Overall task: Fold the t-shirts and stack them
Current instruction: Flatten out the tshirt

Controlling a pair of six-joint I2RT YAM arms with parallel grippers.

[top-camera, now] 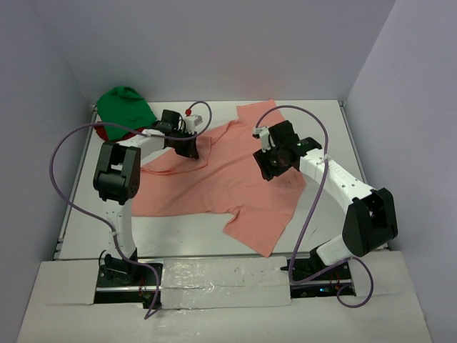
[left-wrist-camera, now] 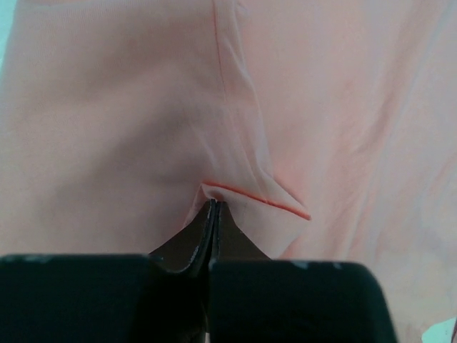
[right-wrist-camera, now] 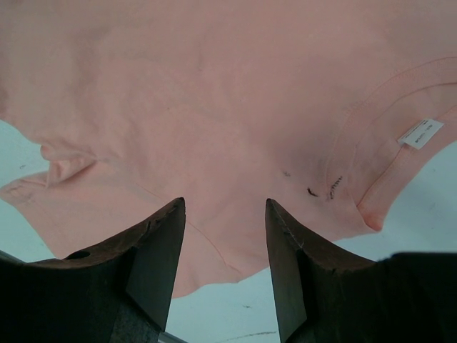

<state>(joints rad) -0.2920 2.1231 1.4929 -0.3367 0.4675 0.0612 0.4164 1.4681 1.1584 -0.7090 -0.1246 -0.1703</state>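
- Centre frame: plain, unprinted cloth on the salmon-pink t-shirt (top-camera: 214, 182); in the left wrist view, a thin orange-red stitch line (left-wrist-camera: 257, 200) along its small raised fold.
- Upper left: solid colour, no pattern, on the bright green t-shirt (top-camera: 125, 106).
- Just below the green: a sliver of the dark red t-shirt (top-camera: 101, 132).
- Right of frame, right wrist view: white on the neck label (right-wrist-camera: 420, 133), tiny dark marks on the pink nearby.
- White on the table (top-camera: 321, 121); white and black on the arms (top-camera: 335, 182); purple on the cables (top-camera: 51, 168).
- Pale lilac-grey on the walls (top-camera: 214, 43).
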